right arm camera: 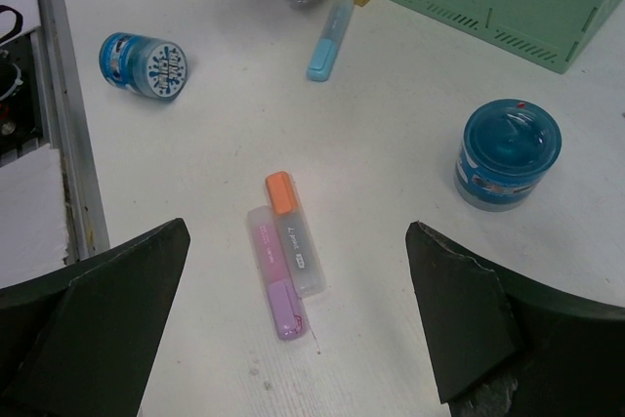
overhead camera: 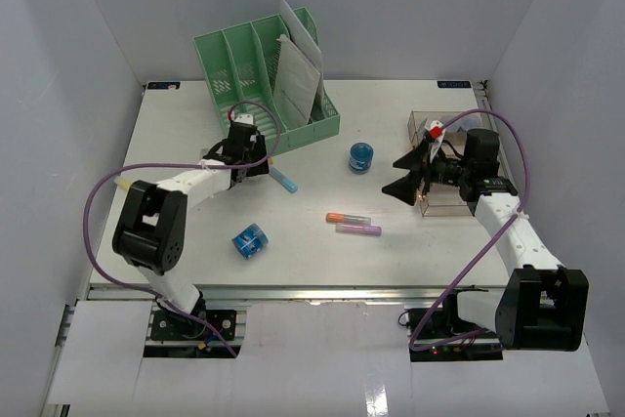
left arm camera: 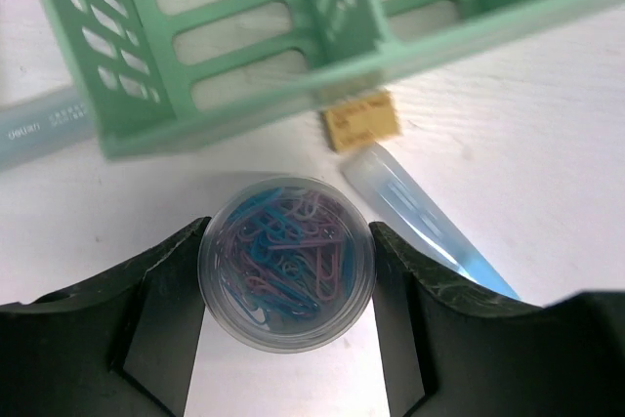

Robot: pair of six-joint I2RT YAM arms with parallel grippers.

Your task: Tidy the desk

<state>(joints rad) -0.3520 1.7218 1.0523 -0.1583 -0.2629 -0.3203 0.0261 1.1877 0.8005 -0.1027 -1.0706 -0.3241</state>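
We see the large flat white rectangular desk [overhead camera: 312,266] spanning the work area ahead of both arm bases, with a metal rail along its near edge.

The left gripper [left arm camera: 286,256] is clamped on a clear round plastic container of coloured paper clips [left arm camera: 286,285]. In the left wrist view, 1 black finger [left arm camera: 166,310] presses against each side of it. We cannot tell whether the container rests on the desk.

Just behind the container stands a green slotted plastic file rack [overhead camera: 244,56] holding white paper sheets [overhead camera: 298,70]. A small tan rectangular block [left arm camera: 361,119] lies at the rack's front edge. A light blue highlighter [left arm camera: 430,231] lies just beside the container, with 1 end close to the block.

The right gripper [right arm camera: 296,231] is released, its 2 fingers spread wide and holding nothing. Between them, the right wrist view shows 2 markers lying side by side and touching on the desk: an orange-capped clear highlighter [right arm camera: 298,246] and a pink and purple highlighter [right arm camera: 276,290].

An upright round blue plastic jar [overhead camera: 361,157] stands mid-desk, near the rack. A second round blue jar [overhead camera: 250,240] lies on its side toward the near left. A clear plastic compartment tray [overhead camera: 459,114] sits at the far right, partly overlapped by the right arm in the top view.
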